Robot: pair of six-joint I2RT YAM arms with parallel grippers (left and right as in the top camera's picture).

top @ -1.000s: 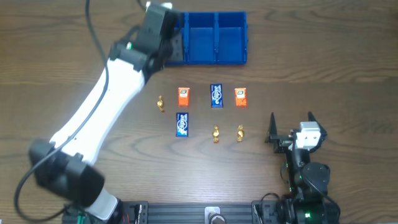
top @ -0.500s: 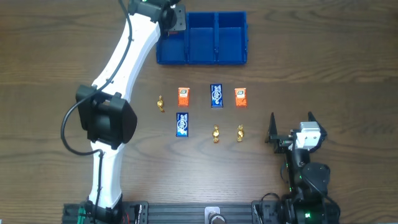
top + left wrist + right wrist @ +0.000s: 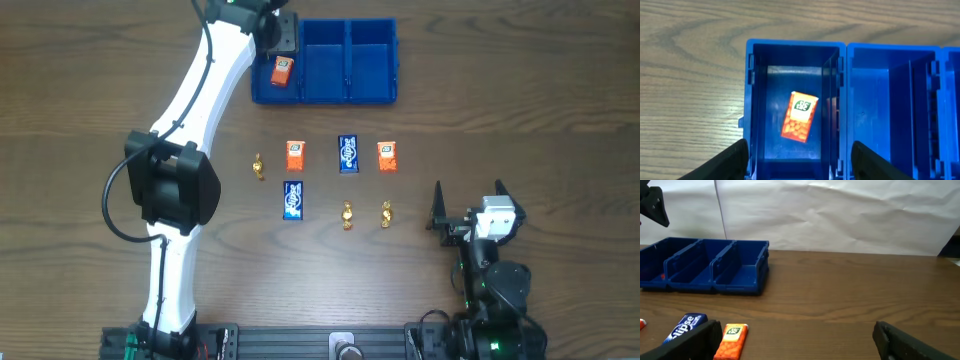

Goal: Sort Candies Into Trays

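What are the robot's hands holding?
Nothing. The left end effector is open above the orange box in the blue tray; the right end effector is open too.

The wooden table [image 3: 520, 110] carries a blue tray [image 3: 340, 97] with three compartments, which stands at the far side, a little left of the middle. Nearer, well apart from the tray, seven candies lie directly on the wood in two rows. The far row has, from left to right, a small gold candy [image 3: 258, 165], an orange box [image 3: 295, 154], a blue packet [image 3: 348, 154] and a second orange box [image 3: 387, 156]. In the near row a second blue packet [image 3: 293, 199] lies just nearer than the first orange box. To its right are a second gold candy [image 3: 347, 215] and a third gold candy [image 3: 386, 212]. The gold ones seem wrapped in foil, but they are too small to be sure. No candy touches another.
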